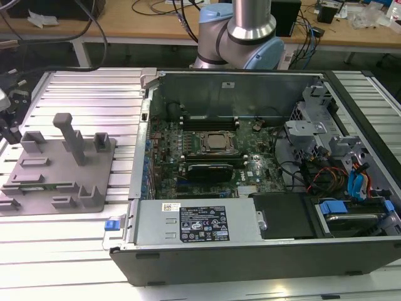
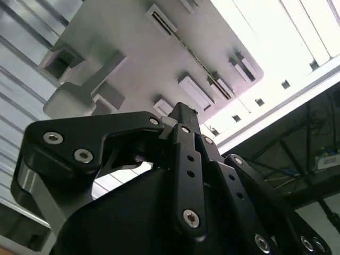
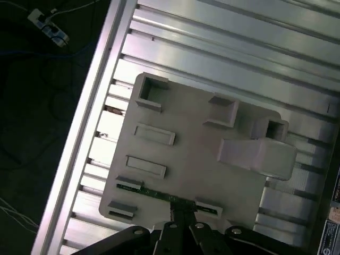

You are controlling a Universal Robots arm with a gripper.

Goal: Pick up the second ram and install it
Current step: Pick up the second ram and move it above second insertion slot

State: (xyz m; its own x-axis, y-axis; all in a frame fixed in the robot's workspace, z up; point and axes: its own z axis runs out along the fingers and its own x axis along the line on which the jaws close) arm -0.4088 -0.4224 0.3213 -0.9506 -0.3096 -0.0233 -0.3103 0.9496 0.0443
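The second ram (image 1: 39,186) is a thin green stick standing on edge in a slot of the grey fixture plate (image 1: 88,169), at the exterior view's left. In the first wrist view the ram (image 3: 149,192) runs between two small holders near the plate's edge. My gripper (image 1: 7,128) hangs above that end of the plate, at the very edge of the exterior view. Its black fingers line up over the middle of the stick in the first wrist view, gripper (image 3: 183,210). The fingertips (image 2: 182,111) sit pressed together, shut, with nothing between them.
The open computer case (image 1: 250,75) lies at the exterior view's right, with the CPU socket (image 1: 216,143) and dark memory slots (image 1: 210,119) on the motherboard. A tall grey post (image 1: 70,135) rises from the fixture plate. The ribbed metal table (image 1: 94,88) lies under everything.
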